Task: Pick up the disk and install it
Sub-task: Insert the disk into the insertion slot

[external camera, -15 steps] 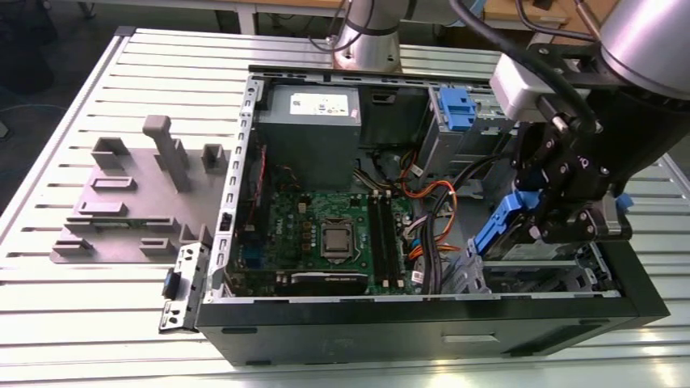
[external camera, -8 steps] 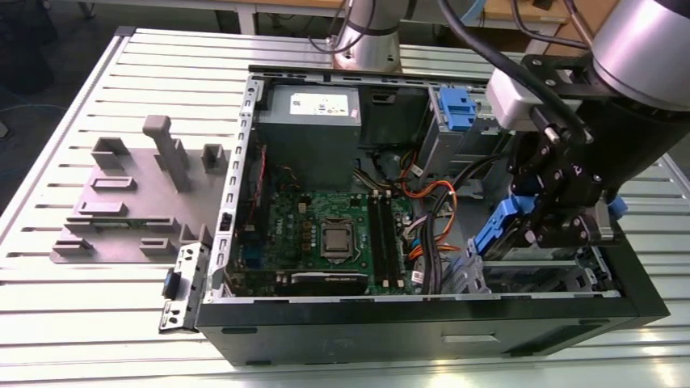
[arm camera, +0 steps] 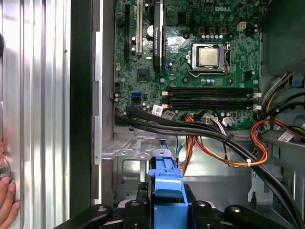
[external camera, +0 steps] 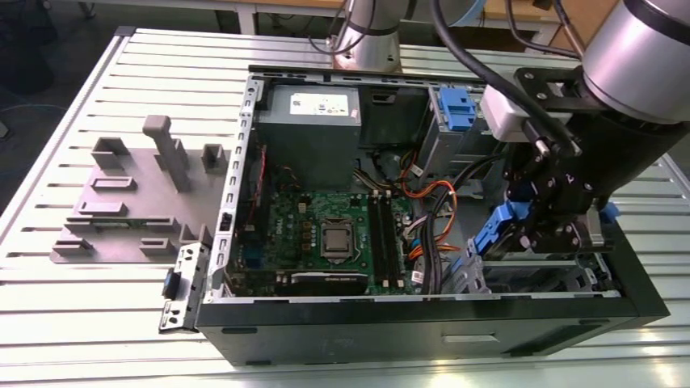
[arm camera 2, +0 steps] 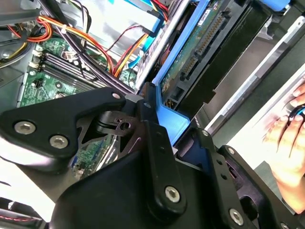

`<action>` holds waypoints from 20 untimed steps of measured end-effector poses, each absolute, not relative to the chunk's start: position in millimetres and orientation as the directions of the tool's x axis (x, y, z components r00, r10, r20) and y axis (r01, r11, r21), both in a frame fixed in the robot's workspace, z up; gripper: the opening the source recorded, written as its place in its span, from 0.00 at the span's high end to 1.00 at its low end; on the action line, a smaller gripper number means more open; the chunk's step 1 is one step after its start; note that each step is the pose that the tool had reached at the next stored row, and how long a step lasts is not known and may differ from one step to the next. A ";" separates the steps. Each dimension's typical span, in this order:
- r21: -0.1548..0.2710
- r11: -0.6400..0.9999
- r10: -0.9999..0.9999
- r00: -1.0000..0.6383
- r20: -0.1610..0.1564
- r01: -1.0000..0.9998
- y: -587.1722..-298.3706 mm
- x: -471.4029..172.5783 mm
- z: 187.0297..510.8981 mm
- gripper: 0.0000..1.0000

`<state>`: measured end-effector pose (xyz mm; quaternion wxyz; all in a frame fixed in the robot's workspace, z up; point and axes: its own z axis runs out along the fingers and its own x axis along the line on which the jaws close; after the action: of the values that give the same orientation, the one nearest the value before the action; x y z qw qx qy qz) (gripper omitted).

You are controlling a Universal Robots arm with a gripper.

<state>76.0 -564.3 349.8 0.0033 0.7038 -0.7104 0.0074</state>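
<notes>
The disk (arm camera 2: 205, 52) is sitting in the claw, inside the computer case (external camera: 431, 323), at the corner of the case that lies toward the exterior view's right and nearest that camera. I am seeing its blue carrier frame wrapping the edge, with the green circuit side and the connector row showing in the second wrist view.

The gripper (external camera: 536, 237) is clenching on the disk: in both wrist views the black fingers (arm camera 2: 155, 143) are pressing on the blue frame from either side, with no gap that I can make out.

The relation I am watching is this one. The disk is reaching straight out ahead of the claw, its long axis in line with the fingers and pointing down into the case, so the free end is leading and the claw is trailing above it. Directly under it, against the case wall, the grey metal drive bay (external camera: 539, 279) is waiting. I am judging the disk to be hanging just over the bay's opening, but I cannot tell whether its frame is already touching the rails.

Farther into the case, the bundle of orange and black cables (arm camera: 214, 138) is crossing close beside the disk, and beyond it the motherboard (external camera: 323, 234) is lying flat on the case floor. Outside the case wall, a person's hand (arm camera 2: 290, 138) is resting on the table.
</notes>
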 end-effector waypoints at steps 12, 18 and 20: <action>-0.006 0.009 -1.000 -0.009 0.015 -1.000 -564.3 76.0 337.9 0.64; -0.006 0.009 -1.000 -0.009 0.016 -1.000 -564.3 76.0 336.6 0.64; -0.006 0.009 -1.000 -0.009 0.016 -1.000 -564.3 76.0 336.6 0.64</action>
<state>76.0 -564.3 336.6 0.0037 0.7038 -0.7104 0.0079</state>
